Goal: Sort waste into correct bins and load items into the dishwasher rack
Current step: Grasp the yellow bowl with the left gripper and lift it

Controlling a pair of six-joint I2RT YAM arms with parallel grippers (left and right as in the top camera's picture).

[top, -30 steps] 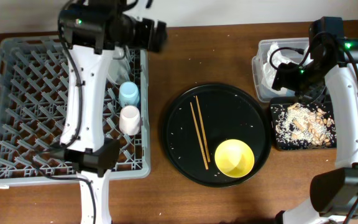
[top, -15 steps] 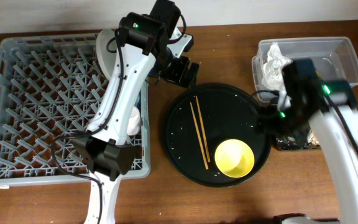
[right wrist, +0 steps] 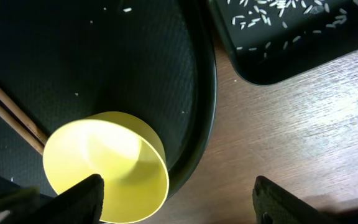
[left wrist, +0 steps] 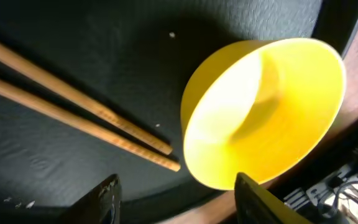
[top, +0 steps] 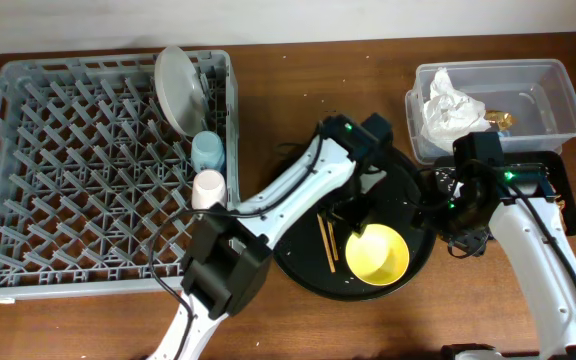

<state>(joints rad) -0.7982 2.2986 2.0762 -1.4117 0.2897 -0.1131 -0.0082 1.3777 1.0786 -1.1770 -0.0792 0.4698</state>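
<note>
A large square grey plastic dishwasher rack with lattice walls and upright pegs fills the left of the table. In its far right corner a pale grey-white round plate stands on edge. Nearer, along the rack's right wall, a small blue cup sits just beyond a small pinkish-white cup.

In the middle lies a large round black tray. A pair of thin wooden chopsticks lie side by side on it, partly hidden overhead by the left arm. The left gripper hangs over them with its fingers spread apart and holding nothing. The left wrist view shows the chopstick tips just beside the yellow bowl. That bowl rests mouth up on the near right part of the round tray.

The right gripper hovers over the tray's right rim, its fingers wide apart and empty, the bowl just left of them.

On the right, a shallow black rectangular tray holds scattered white rice grains. Beyond it stands a clear deep rectangular plastic tub. Inside are a crumpled white paper napkin at the left end and a small golden-brown shiny wrapper just right of it.
</note>
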